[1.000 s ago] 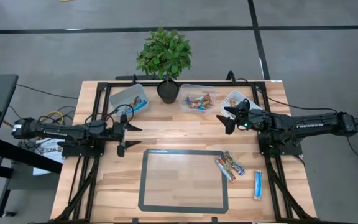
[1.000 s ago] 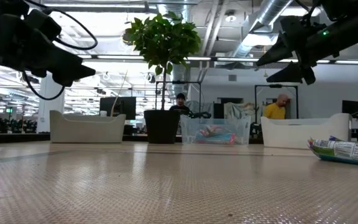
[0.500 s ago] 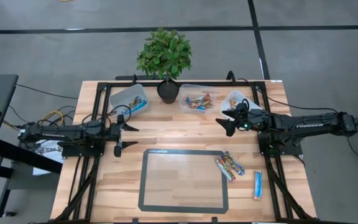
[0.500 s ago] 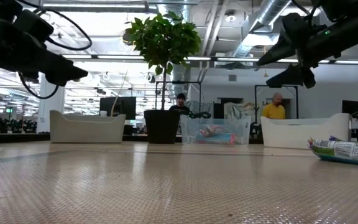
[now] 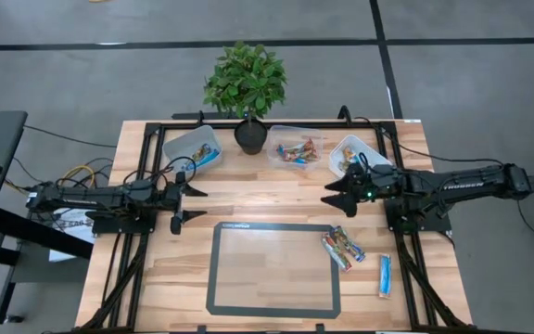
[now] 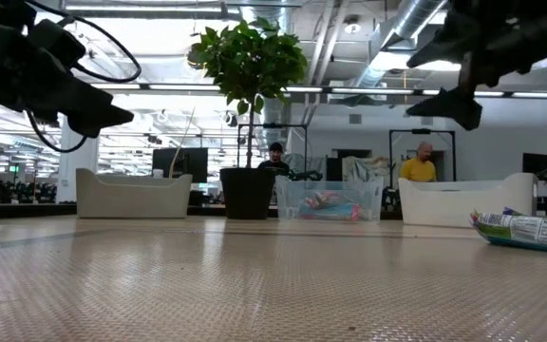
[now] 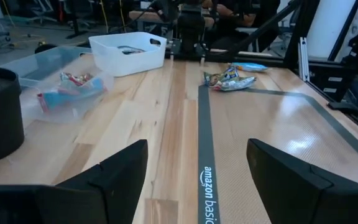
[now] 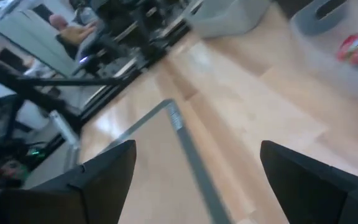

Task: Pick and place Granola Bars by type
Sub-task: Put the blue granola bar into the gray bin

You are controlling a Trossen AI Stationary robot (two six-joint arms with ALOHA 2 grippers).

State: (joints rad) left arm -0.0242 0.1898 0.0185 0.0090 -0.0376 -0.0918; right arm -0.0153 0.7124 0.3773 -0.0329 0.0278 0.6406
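Multicoloured granola bars [image 5: 341, 248] lie in a small pile on the right edge of the dark-framed mat [image 5: 272, 269]; they also show in the low view as bars [image 6: 525, 230] and in the left wrist view as bars [image 7: 232, 78]. One blue-and-white bar [image 5: 385, 275] lies on the wood right of them. More multicoloured bars sit in the middle clear tub [image 5: 295, 148], and a blue one in the left tub [image 5: 196, 147]. My right gripper [image 5: 336, 204] hovers open above the table, far side of the pile. My left gripper [image 5: 189, 208] hovers open near the mat's far left corner.
A potted plant [image 5: 247, 93] stands at the far edge between the tubs. A white tub [image 5: 350, 150] sits far right, beside my right arm. The black frame rails [image 5: 146, 158] run along the table's sides. People show in the room beyond the table [image 6: 424, 166].
My right gripper has moved from beside the white tub toward the near edge, closer to the mat's far right corner and the pile of bars, staying open. My left gripper has drawn back slightly toward the table's left edge. The bars have not moved.
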